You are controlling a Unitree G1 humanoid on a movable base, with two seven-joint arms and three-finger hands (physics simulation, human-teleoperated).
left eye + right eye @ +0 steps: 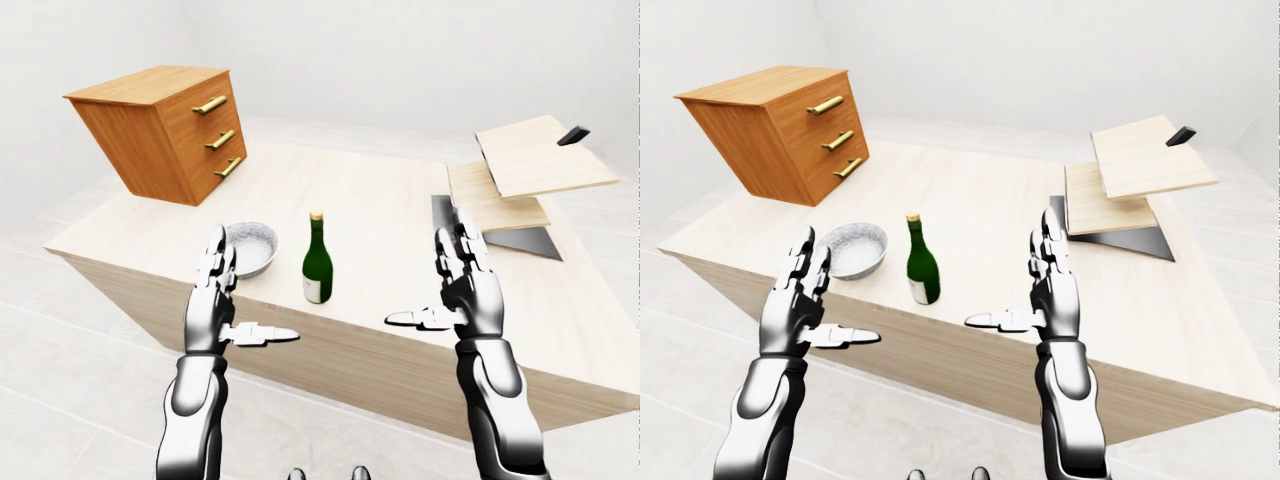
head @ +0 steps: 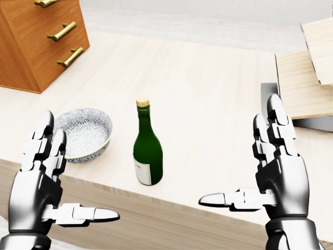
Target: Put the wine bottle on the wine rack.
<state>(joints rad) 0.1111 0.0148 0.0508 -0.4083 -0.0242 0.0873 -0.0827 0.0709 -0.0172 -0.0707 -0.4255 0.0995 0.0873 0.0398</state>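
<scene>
A green wine bottle (image 2: 147, 151) with a white label stands upright on the pale wooden table (image 2: 208, 94), near its lower edge. The wine rack (image 1: 525, 175), stepped light wood boards on a dark base, sits at the table's right. My left hand (image 2: 49, 179) is open, fingers up and thumb pointing right, lower left of the bottle and apart from it. My right hand (image 2: 260, 172) is open the same way, thumb pointing left, to the bottle's right and apart from it. Both hands are empty.
A patterned white bowl (image 2: 86, 133) sits just left of the bottle. A wooden drawer cabinet (image 1: 165, 130) with brass handles stands at the table's upper left. A small black object (image 1: 573, 135) lies on the rack's top board.
</scene>
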